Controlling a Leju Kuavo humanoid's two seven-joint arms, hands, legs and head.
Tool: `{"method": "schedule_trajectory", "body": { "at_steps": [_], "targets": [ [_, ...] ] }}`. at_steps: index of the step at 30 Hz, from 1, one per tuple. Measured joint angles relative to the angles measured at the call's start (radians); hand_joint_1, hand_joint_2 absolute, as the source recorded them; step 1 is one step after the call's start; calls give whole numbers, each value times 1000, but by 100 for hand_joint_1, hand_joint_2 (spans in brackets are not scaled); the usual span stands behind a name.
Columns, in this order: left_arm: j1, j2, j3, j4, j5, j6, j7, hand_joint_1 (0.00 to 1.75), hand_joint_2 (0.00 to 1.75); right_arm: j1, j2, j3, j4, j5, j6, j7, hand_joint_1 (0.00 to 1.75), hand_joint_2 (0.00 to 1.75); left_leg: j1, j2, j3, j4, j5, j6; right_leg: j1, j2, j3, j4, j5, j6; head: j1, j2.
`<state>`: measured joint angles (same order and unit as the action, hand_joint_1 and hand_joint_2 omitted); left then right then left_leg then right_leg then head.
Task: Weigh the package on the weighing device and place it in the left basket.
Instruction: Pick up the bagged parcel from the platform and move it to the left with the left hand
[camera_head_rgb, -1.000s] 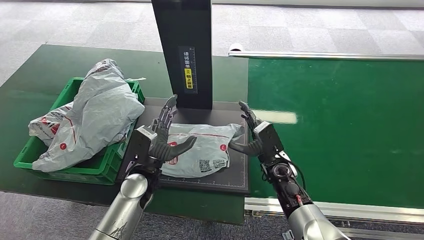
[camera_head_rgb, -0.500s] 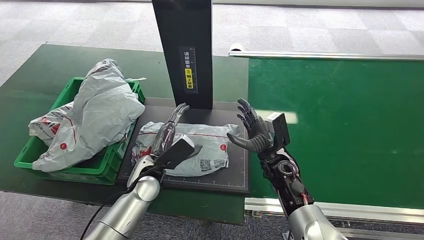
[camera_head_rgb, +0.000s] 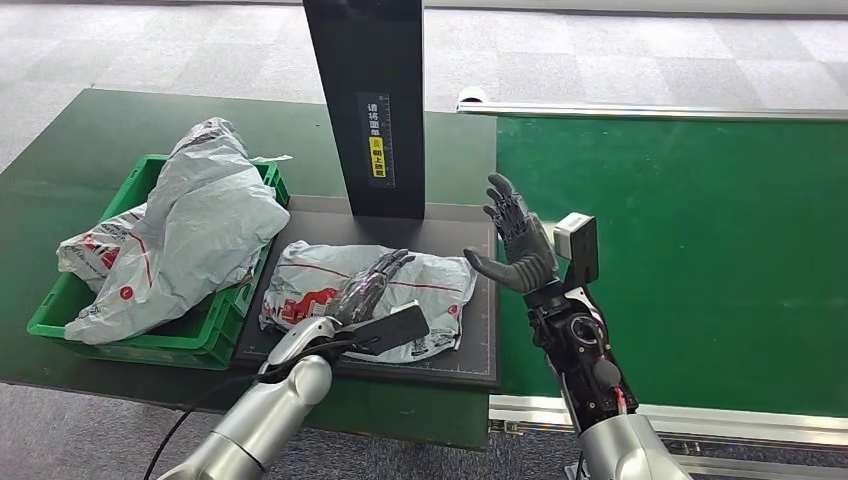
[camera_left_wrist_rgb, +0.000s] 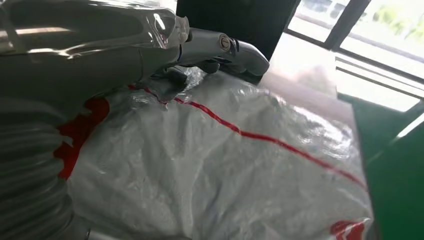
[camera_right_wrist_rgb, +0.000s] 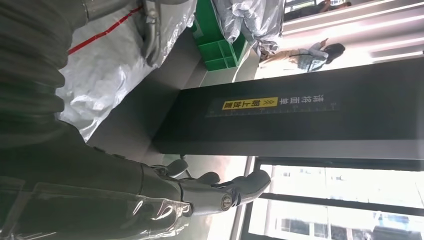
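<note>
Parcel-sorting station: green conveyor belt (camera_head_rgb: 680, 250), weighing device (camera_head_rgb: 400, 225), basket (camera_head_rgb: 150, 335).

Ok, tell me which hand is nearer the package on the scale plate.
Left. The left hand lies flat on top of the package, touching it. The right hand is raised, fingers spread, beside the package's right end, apart from it.

The left hand (camera_left_wrist_rgb: 150, 55) rests its fingers on the crinkled grey package (camera_left_wrist_rgb: 225, 170).

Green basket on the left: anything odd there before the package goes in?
Yes. The green basket is overfull: a big grey bag heaps above its rim and another bag spills over the far-left edge. Little room shows for the package on the scale.
</note>
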<state>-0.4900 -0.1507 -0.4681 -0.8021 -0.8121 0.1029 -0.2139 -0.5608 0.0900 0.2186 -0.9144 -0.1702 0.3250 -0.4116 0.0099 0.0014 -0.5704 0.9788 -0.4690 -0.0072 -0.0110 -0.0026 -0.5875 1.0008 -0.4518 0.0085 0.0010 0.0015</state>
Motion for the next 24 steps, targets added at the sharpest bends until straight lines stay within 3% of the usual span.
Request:
{"method": "schedule_trajectory", "body": {
  "at_steps": [2,6,9,15,24],
  "targets": [
    [-18,-6,-7,33,-39,-3,52,0,175,3,0,-2,-6,4,2,1,0,175,0,0,0,0,0,0,0,0,0,0,0,0,0,0],
    [-55,-23,-16,98,-114,6,145,155,175,11,0,-5,-12,27,2,8,0,175,0,0,1,0,0,0,0,0,1,0,0,0,0,0],
    [-68,-33,-16,131,-130,9,156,172,175,15,0,-6,-12,42,2,14,0,175,0,0,2,0,0,0,0,0,2,0,0,0,0,0],
    [-68,-36,2,147,-126,61,120,175,175,16,1,-6,-11,60,-15,26,0,175,0,0,3,0,0,0,0,0,3,0,0,0,0,0],
    [-39,-35,61,125,-98,178,61,175,175,14,1,-6,33,144,-148,51,0,175,0,0,1,0,0,0,0,0,2,0,0,0,0,0]
  ]
}}
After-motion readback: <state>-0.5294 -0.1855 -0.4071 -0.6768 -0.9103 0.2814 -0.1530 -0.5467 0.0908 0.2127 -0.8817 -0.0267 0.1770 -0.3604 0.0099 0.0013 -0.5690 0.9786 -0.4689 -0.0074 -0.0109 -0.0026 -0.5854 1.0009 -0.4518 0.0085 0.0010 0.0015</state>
